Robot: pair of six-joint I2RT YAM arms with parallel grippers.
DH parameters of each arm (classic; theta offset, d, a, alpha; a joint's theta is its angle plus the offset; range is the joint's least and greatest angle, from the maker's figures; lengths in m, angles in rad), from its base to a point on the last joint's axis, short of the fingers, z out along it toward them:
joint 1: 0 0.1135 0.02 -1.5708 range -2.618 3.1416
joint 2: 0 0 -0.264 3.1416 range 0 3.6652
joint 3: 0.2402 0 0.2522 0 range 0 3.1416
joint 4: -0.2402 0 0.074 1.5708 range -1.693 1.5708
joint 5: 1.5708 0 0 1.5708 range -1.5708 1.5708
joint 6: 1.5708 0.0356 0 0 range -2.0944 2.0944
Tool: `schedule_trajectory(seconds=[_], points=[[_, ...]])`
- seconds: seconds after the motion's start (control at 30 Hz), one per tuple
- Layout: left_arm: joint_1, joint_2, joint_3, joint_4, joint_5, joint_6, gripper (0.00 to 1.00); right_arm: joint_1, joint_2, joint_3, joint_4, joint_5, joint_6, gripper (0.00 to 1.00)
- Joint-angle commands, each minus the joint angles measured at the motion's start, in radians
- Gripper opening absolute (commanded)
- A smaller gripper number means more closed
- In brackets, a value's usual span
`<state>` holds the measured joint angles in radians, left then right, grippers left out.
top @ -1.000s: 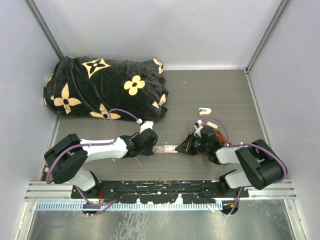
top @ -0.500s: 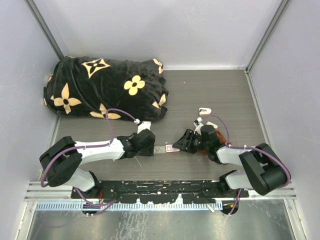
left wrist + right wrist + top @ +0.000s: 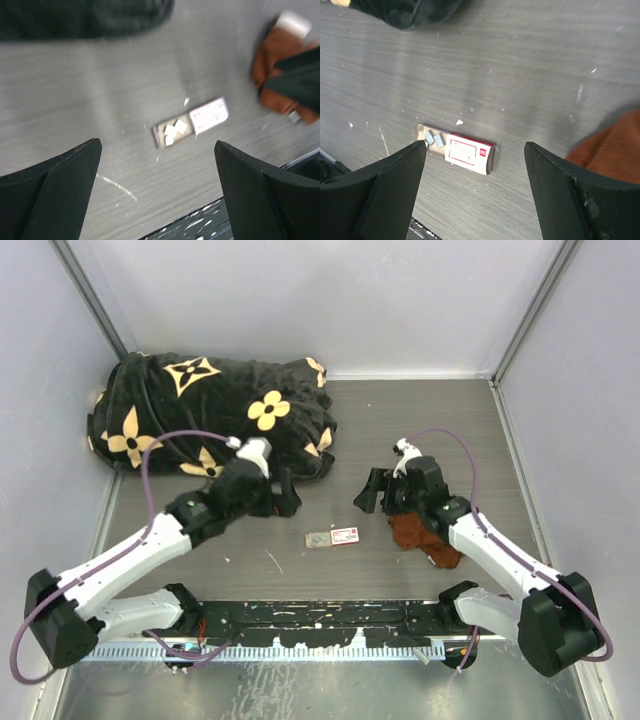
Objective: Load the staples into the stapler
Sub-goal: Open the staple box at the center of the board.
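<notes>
The staples' box (image 3: 345,535) lies flat on the table between both arms, its grey tray (image 3: 318,539) slid out to the left. Short staples (image 3: 432,138) lie loose in the tray. The white sleeve with the red label (image 3: 467,151) (image 3: 210,112) covers the tray's other end. My left gripper (image 3: 290,495) (image 3: 157,144) hangs open above and left of the box, holding nothing. My right gripper (image 3: 368,492) (image 3: 475,144) is open and empty above its right side. The stapler is hidden in the top view. A blurred pale block (image 3: 295,22) beside the cloth may be it.
A rust-brown cloth (image 3: 420,533) lies under the right arm, right of the box. A black blanket with yellow flowers (image 3: 210,415) is heaped at the back left. Grey walls close in the sides and back. A black rail (image 3: 320,618) runs along the near edge.
Both grippers went from shut to open, let go of the box and rose away toward the back. The box now lies free with its tray drawn out.
</notes>
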<state>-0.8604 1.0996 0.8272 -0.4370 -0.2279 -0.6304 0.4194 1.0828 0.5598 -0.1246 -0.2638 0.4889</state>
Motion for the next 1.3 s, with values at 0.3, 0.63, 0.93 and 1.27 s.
schedule_trajectory(seconds=[0.3,0.63,0.93,1.27], points=[[0.64,-0.042,0.276,-0.139,0.591,0.235,0.98,-0.015,0.309,0.476,-0.338,0.529,-0.228,0.89],[0.66,-0.189,0.202,-0.142,0.292,0.378,0.98,-0.121,0.573,0.602,-0.27,0.559,-0.253,0.87],[0.66,-0.215,0.196,-0.162,0.258,0.396,0.98,-0.184,0.697,0.671,-0.25,0.525,-0.217,0.93],[0.658,-0.231,0.184,-0.163,0.216,0.416,0.98,-0.183,0.818,0.739,-0.209,0.516,-0.242,0.94]])
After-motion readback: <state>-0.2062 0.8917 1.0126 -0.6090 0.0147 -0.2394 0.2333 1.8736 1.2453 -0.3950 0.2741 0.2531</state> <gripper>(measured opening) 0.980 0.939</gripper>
